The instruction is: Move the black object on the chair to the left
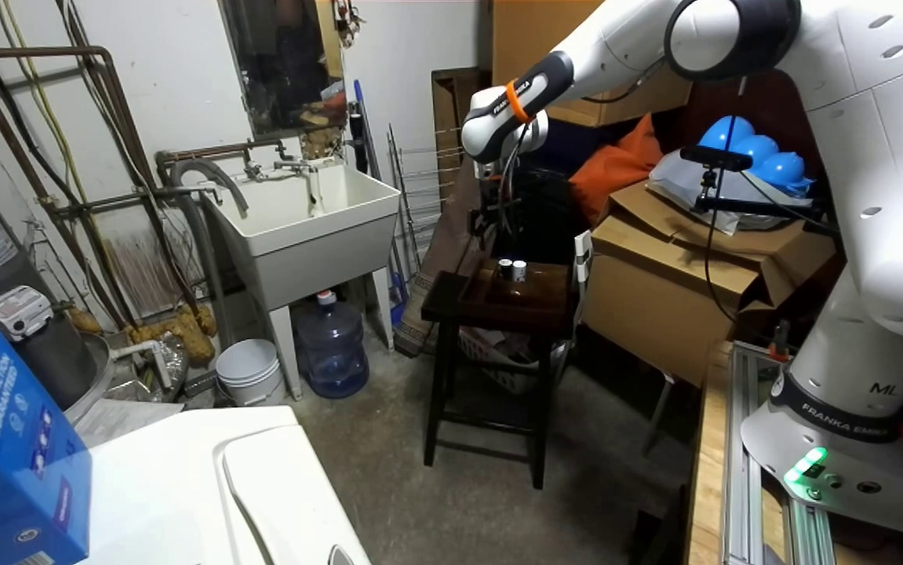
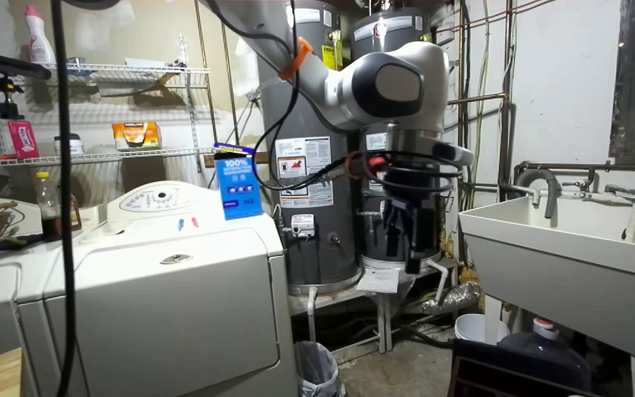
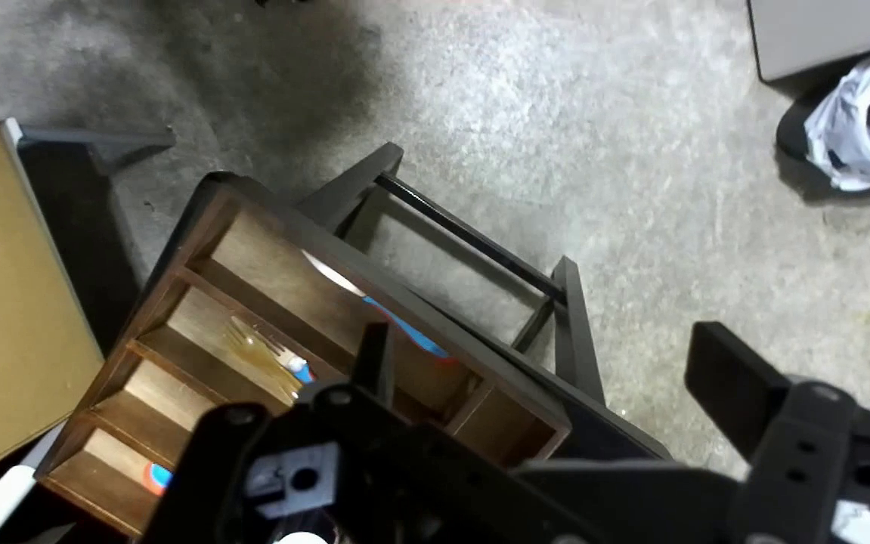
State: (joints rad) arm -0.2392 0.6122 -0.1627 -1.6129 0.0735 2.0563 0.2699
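Dark brown wooden chair (image 1: pixel 442 297), compartmented cutlery tray (image 3: pixel 261 245) on its seat. In the tray: small black cylinder (image 1: pixel 505 271), pale-topped as best I can tell, upright just beside white cylinder (image 1: pixel 519 272). Gripper (image 3: pixel 548 346) above, 2 fingers spread wide, nothing held. Blue-handled knife (image 3: pixel 397 320) lies along the tray's long side.

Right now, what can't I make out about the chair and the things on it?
Any lettering on the black container and white container: too small in an exterior view.
Part of the wooden tray: hidden by the gripper in the wrist view.
What the round white thing is: cut off by the wrist view's bottom edge.
Most of the chair: below the bottom edge of an exterior view.
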